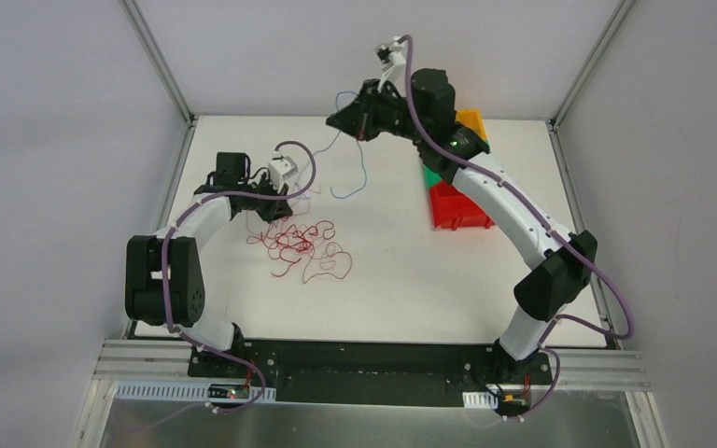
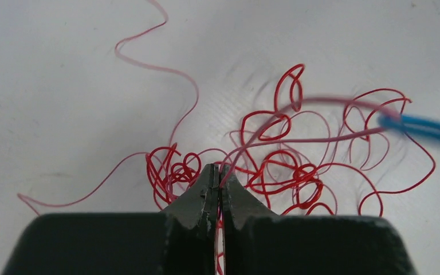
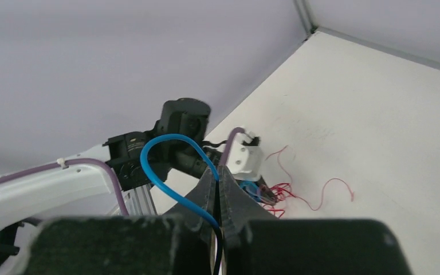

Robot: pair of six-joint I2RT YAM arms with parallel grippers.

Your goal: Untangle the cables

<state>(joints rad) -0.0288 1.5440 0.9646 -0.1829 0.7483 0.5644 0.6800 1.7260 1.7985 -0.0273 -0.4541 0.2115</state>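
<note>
The red cables (image 1: 299, 245) lie in a tangled heap left of the table's middle; up close the tangle (image 2: 286, 166) fills the left wrist view. My left gripper (image 1: 275, 203) sits low at the heap's far-left edge, and its jaws (image 2: 219, 172) are shut on a red strand that runs up and right to a light blue cable (image 2: 429, 129). My right gripper (image 1: 336, 119) is raised over the far middle of the table and is shut (image 3: 217, 172) on the blue cable (image 3: 149, 172). This blue cable (image 1: 362, 168) hangs in loops down toward the left gripper.
Red (image 1: 457, 205), green (image 1: 432, 177) and orange (image 1: 471, 121) bins stand at the far right, under the right arm. The left arm's white wrist camera (image 3: 243, 157) and red strands (image 3: 281, 192) show in the right wrist view. Walls enclose the table on three sides.
</note>
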